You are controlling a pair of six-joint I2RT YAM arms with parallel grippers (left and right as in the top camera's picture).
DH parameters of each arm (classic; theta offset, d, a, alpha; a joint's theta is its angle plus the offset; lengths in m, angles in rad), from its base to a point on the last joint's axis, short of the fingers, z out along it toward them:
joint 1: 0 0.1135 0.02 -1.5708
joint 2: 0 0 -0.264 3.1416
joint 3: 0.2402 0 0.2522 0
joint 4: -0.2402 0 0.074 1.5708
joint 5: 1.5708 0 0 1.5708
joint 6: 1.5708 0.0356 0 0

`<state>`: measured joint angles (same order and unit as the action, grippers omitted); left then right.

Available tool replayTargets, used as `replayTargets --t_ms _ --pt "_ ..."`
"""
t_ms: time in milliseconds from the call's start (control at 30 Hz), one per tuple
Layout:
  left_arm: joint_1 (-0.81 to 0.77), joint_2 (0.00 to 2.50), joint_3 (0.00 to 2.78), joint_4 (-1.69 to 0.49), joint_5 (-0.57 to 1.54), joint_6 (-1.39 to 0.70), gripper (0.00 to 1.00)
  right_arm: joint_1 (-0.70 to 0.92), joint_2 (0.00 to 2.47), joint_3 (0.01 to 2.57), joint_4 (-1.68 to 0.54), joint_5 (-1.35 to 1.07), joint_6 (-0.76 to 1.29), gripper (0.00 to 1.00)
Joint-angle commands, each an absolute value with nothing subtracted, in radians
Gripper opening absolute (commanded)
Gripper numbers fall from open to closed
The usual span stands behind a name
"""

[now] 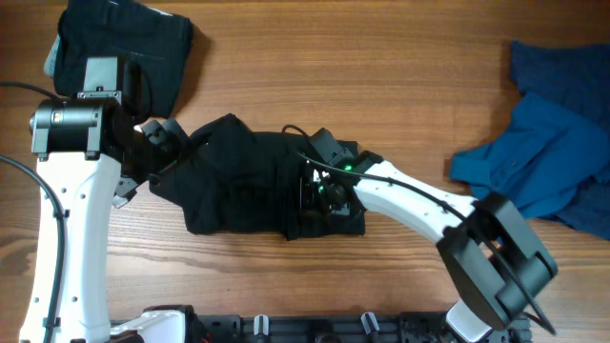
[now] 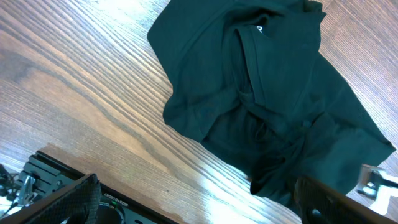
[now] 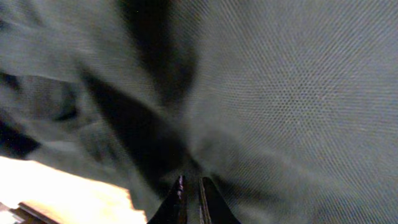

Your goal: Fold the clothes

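Observation:
A crumpled black shirt [image 1: 238, 181] lies at the table's middle; it also shows in the left wrist view [image 2: 261, 93] and fills the right wrist view [image 3: 280, 93]. My left gripper [image 1: 157, 143] is at the shirt's left edge. Its fingers [image 2: 205, 208] are spread wide and empty above the bare wood beside the shirt. My right gripper [image 1: 319, 191] is down on the shirt's right half. Its fingers [image 3: 191, 186] are pressed together and empty at the black fabric.
A folded dark garment [image 1: 124, 48] lies at the back left, partly under my left arm. A heap of blue clothes [image 1: 553, 143] lies at the right edge. A black rail [image 2: 68, 186] runs along the table's front edge.

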<state>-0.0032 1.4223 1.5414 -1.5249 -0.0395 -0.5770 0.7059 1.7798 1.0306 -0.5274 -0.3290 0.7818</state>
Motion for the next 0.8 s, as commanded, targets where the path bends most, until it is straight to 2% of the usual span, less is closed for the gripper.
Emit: replayTargets --t_ms 0,233,300,367,400,467,500,767 --pt "0.004 1.423 1.535 -1.515 -0.053 -0.557 1.0 0.703 1.642 1.036 -0.521 -0.3 0.785 0.11" --pt "0.004 1.423 1.535 -1.507 -0.052 -0.557 1.0 0.706 1.657 1.034 -0.504 -0.344 0.788 0.19" --pt "0.004 1.423 1.535 -1.507 -0.053 -0.557 1.0 0.706 1.665 1.034 -0.491 -0.336 0.788 0.27" --pt "0.004 1.424 1.535 -1.504 -0.054 -0.556 1.0 0.706 1.666 1.034 -0.478 -0.314 0.789 0.66" --pt "0.004 1.427 1.535 -1.502 -0.054 -0.553 1.0 0.704 1.666 1.034 -0.472 -0.306 0.79 0.81" --pt "0.004 1.435 1.535 -1.495 -0.062 -0.552 1.0 0.69 1.666 1.034 -0.467 -0.307 0.813 0.96" --pt "0.005 1.445 1.535 -1.489 -0.064 -0.543 1.0 0.68 1.666 1.034 -0.469 -0.307 0.83 0.99" --pt "0.065 1.613 1.535 -1.443 -0.057 -0.476 1.0 0.651 1.666 1.034 -0.485 -0.279 0.771 1.0"
